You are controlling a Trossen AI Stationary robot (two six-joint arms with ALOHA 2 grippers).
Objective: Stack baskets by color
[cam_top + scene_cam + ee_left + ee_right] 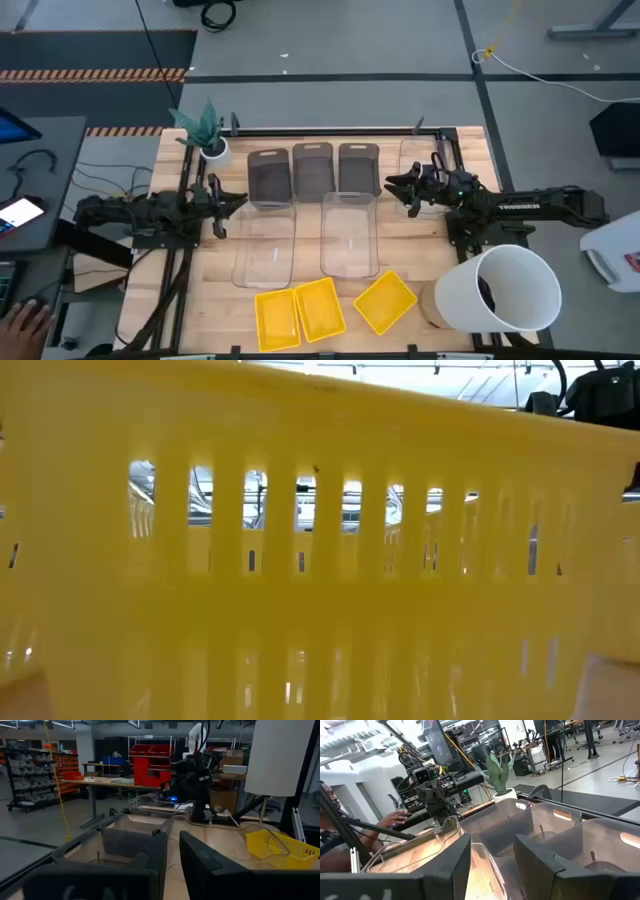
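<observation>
Yellow basket (320, 560) fills low view, contents unclear; left gripper (228, 203), right gripper (397, 186) open, empty.

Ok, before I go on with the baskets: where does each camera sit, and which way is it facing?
High view: overhead, straight down on the table; shows both arms, left gripper and right gripper, flanking the grey baskets.
Low view: at table-top height, blocked by a yellow basket right before the lens; no gripper clearly in view.
Left wrist view: looks past its own fingers across the table at the right arm.
Right wrist view: faces back across the grey baskets toward the left arm.
Shared: both wrist views show the grey baskets.
</observation>
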